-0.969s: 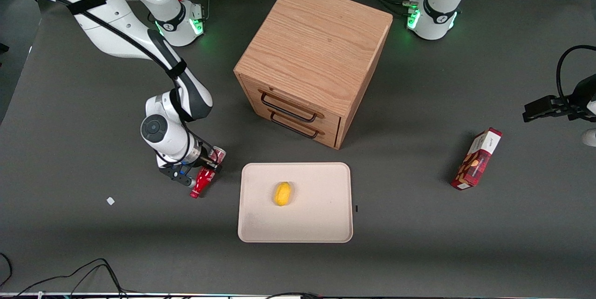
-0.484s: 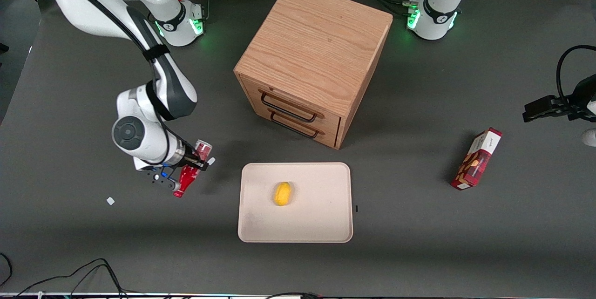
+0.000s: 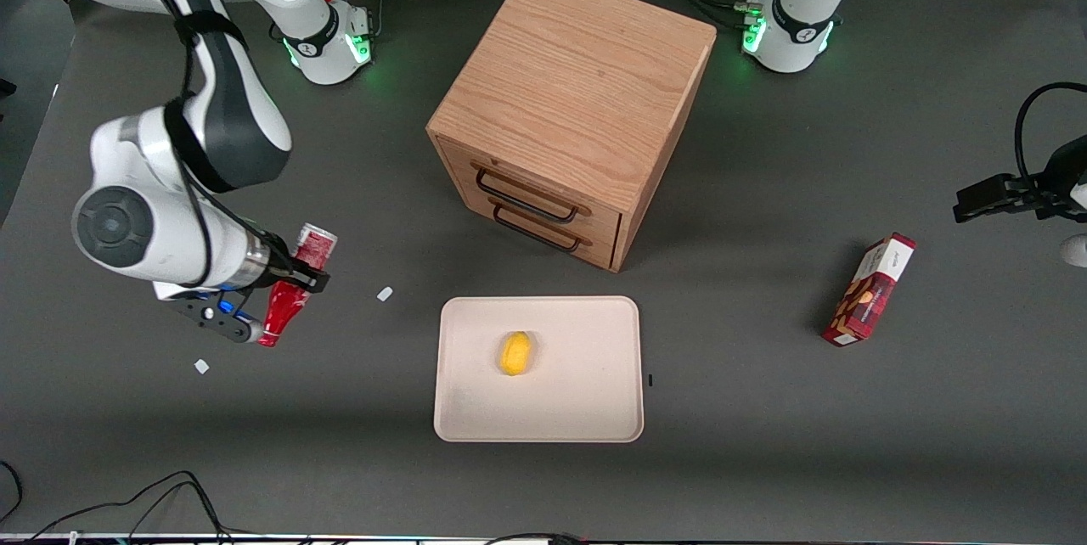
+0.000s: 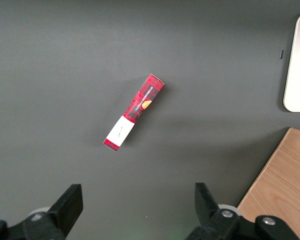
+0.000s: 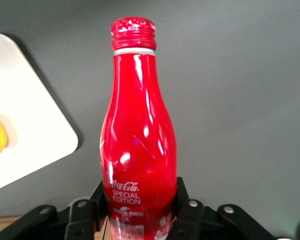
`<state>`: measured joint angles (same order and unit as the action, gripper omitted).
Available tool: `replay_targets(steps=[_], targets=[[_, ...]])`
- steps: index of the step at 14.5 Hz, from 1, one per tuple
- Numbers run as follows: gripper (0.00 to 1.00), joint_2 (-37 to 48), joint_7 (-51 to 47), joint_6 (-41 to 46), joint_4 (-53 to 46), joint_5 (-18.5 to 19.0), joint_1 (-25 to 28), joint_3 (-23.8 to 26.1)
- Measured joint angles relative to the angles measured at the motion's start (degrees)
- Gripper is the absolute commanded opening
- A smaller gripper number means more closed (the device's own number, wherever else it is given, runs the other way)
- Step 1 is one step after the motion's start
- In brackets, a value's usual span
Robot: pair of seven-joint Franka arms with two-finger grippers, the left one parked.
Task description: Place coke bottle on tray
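End effector [image 3: 289, 280] clamped on coke bottle [image 3: 293, 290], lifted w/ cap toward 7 o'clock, base toward 1, beside tray [image 3: 594, 409].

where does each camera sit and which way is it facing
Front view: high up, looking down at the table; both arms show, the pincer shut on the coke bottle toward the working arm's end, away from the tray.
Right wrist view: on the working arm, looking along the coke bottle; pincer fingers show.
Left wrist view: on the parked arm, looking down at the snack box.
All three show the tray.
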<state>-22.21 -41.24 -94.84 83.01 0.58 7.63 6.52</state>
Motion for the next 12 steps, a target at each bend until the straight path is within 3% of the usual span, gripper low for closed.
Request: replay_targets(steps=[4,8,12], targets=[[0.00,-4.56,0.03,1.43,-6.02,-0.08,0.11,0.04],[0.00,-16.96,0.56,1.08,-17.79,-0.09,2.11,0.29],[0.00,-27.14,4.17,-7.64,-24.96,-0.09,7.86,-0.36]])
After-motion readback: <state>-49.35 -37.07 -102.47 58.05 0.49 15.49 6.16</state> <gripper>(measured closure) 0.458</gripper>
